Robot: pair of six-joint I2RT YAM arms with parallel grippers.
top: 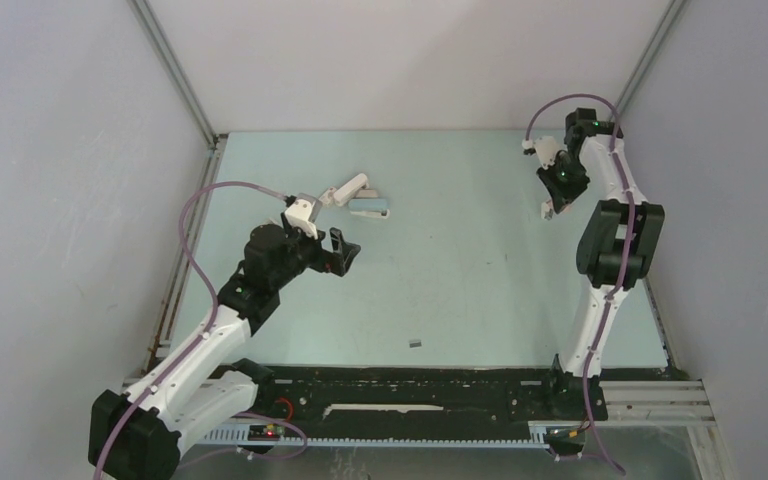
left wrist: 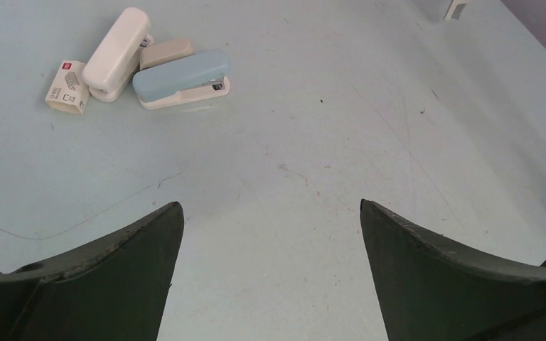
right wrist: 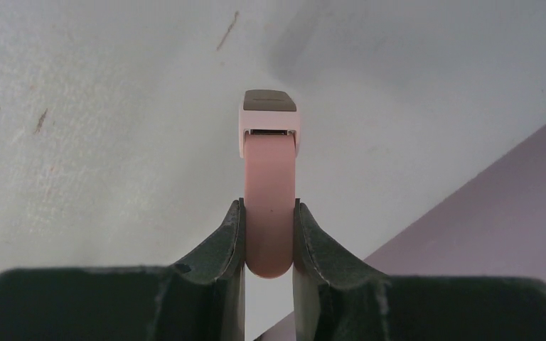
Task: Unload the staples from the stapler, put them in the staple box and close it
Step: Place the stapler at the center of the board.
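We see the right gripper [right wrist: 269, 207] clenched on the pink stapler [right wrist: 270, 170], a finger pressed to each flank, over the far right of the table [top: 480, 280]. The staples [top: 415, 342] show as one small dark grey strip lying near the table's near edge, about centre, well apart from both arms. We find the left gripper [left wrist: 270, 206] spread wide and grasping nothing over the left side. Beyond it, far left, a white stapler [left wrist: 117, 53], a blue stapler [left wrist: 181, 77] and a small white-and-red box [left wrist: 66, 87] sit close together
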